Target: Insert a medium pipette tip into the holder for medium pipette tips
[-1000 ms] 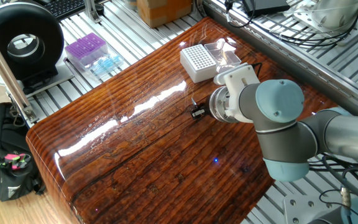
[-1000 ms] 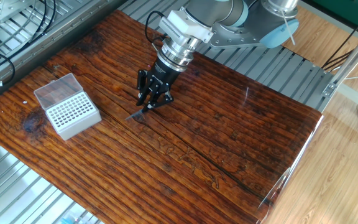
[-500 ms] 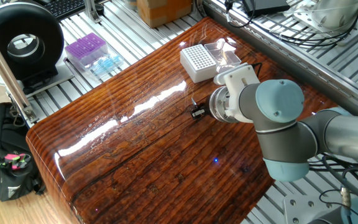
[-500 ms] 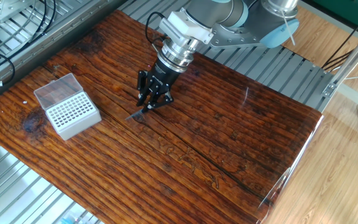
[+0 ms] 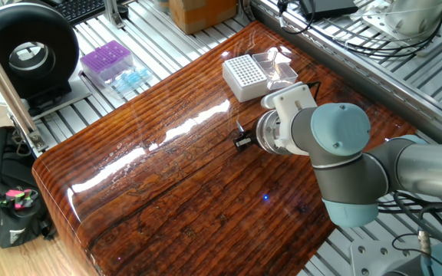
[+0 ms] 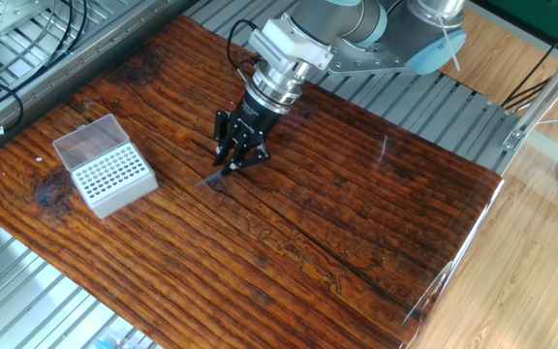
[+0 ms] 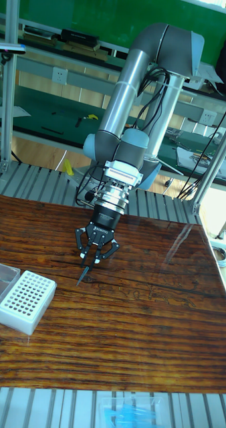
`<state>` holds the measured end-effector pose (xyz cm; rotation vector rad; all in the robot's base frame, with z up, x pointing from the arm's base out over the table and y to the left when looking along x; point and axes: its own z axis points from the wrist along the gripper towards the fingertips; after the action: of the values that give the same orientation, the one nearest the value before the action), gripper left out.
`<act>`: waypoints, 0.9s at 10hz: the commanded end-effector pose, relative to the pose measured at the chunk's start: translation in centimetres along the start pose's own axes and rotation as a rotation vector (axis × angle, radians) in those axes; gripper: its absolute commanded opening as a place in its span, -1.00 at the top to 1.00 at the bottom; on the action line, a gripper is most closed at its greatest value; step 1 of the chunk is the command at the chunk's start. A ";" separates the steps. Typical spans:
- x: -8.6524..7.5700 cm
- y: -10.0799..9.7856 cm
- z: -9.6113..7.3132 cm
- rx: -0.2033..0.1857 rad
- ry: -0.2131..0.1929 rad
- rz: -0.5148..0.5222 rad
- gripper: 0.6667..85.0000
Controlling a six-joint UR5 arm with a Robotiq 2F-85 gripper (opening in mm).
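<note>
The gripper (image 7: 86, 263) hung just above the wooden counter (image 7: 146, 334), its black fingers partly open around the end of the medium pipette tip (image 7: 81, 275), its thin end pointing away from them, at or just off the wood; whether it touched could not be told. In the other fixed view the gripper (image 6: 232, 165) stood tilted, with the tip (image 6: 211, 178) showing as a pale sliver slanting across the boards. In the one fixed view the gripper (image 5: 242, 140) was mostly hidden behind the arm's grey-and-blue wrist (image 5: 336, 146), and the tip itself showed there only as a small pale sliver beside the black fingers.

Going from left to right in the tall fixed view: the clear lid (image 7: 2, 279) lay open at the far left edge, joined to the holder for medium pipette tips (image 7: 26, 301), a white block with a grid of holes on top, resting flat on the counter. The tip was to the right of the holder, near it but clearly apart and not over any hole. Farther right the counter was glossy dark wood.

In the one fixed view a purple tip box (image 5: 107, 61) and a heap of light-blue tips (image 5: 131, 78) sat on the aluminium rails beyond the counter's edge, well apart from the holder (image 5: 245, 77).
</note>
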<state>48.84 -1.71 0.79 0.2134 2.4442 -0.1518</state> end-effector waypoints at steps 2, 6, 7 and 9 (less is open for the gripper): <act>0.2 -0.3 0.2 0.004 -0.005 0.015 0.40; 0.1 -0.2 0.2 -0.002 -0.009 0.021 0.49; 0.1 -0.2 0.3 -0.002 -0.009 0.023 0.50; 0.1 -0.1 0.3 -0.004 -0.010 0.024 0.53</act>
<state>48.84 -1.72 0.80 0.2135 2.4442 -0.1520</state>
